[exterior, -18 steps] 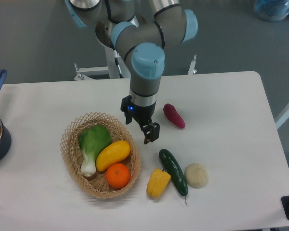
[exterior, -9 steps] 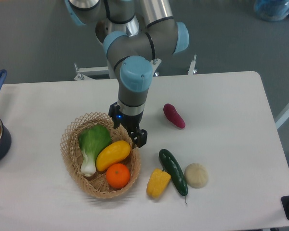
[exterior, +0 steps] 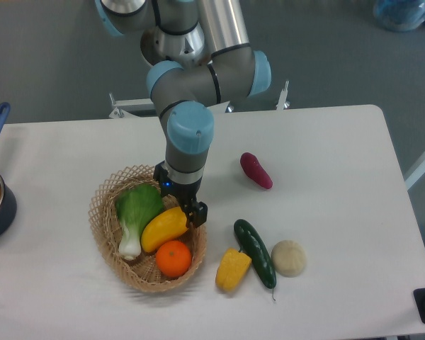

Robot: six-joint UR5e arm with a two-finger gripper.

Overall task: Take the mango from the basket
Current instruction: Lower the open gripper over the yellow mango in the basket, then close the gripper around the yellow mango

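Jaws are wide open; they hang over the mango's right end in the basket, where its glossy skin could slip.

White surface with rounded corners, evenly lit, no hard shadows. Grey floor behind it. Blue translucent bag top right on floor. White metal frame at the far edge.

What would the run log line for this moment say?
phase: approach | gripper: over right end of mango, open, holding nothing | mango: in basket, not lifted
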